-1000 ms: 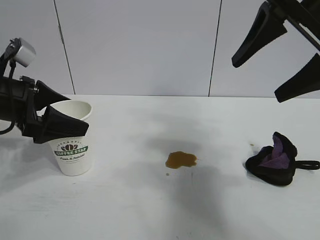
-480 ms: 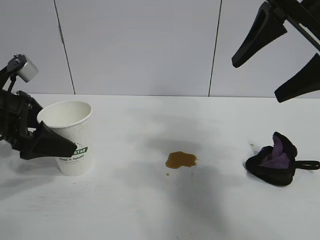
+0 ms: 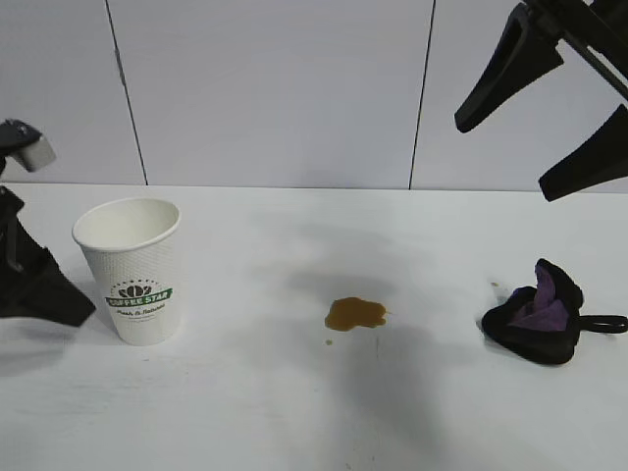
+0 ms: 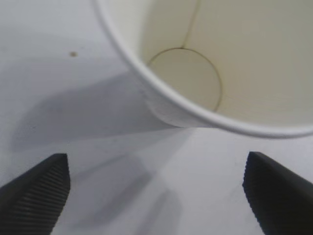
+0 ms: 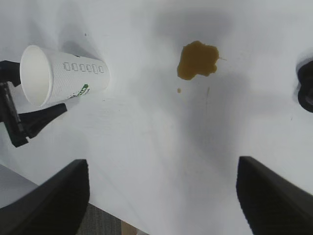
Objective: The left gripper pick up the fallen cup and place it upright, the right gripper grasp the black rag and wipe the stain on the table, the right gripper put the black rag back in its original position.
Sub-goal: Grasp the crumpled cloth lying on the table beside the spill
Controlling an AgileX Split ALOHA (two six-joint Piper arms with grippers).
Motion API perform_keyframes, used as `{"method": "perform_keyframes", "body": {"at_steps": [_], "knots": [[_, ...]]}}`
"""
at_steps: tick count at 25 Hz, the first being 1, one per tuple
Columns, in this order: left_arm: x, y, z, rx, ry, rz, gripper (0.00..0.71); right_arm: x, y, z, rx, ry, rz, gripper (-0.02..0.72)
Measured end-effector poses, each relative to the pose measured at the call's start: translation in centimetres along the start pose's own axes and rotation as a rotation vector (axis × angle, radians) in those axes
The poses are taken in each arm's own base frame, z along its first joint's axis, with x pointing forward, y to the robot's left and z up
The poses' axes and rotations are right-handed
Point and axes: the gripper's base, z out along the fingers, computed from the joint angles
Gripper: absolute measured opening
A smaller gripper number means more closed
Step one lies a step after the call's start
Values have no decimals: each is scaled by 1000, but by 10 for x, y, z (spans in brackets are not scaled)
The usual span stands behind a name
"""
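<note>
The white "COFFEE STAR" cup (image 3: 132,270) stands upright at the left of the table (image 3: 294,412). My left gripper (image 3: 59,294) sits just left of it, open and apart from it. In the left wrist view the cup's mouth (image 4: 220,63) lies beyond the wide-spread left gripper (image 4: 155,156), with nothing between the fingers. The brown stain (image 3: 355,313) is at the table's middle. At the right lies the black rag (image 3: 538,319), its purple inside showing. High above the rag, my right gripper (image 3: 502,162) hangs open and empty.
A tiny droplet (image 3: 329,342) sits by the stain. In the right wrist view the cup (image 5: 63,76), stain (image 5: 197,59), an edge of the rag (image 5: 307,88) and the table's edge (image 5: 122,220) show. A panelled wall (image 3: 275,88) stands behind.
My left gripper has pulled back leftward off the cup, which stays upright where it was. The right arm, rag and stain have not moved.
</note>
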Motion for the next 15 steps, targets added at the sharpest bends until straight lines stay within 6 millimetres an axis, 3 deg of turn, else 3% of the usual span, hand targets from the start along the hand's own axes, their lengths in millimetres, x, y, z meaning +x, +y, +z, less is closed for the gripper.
{"method": "perform_keyframes", "body": {"at_steps": [8, 15], "knots": [[-28, -7, -86, -262, -116, -34, 694, 0, 0, 0, 0, 0, 0, 566], [-39, -26, -155, -440, -263, -68, 674, 0, 0, 0, 0, 0, 0, 566]]}}
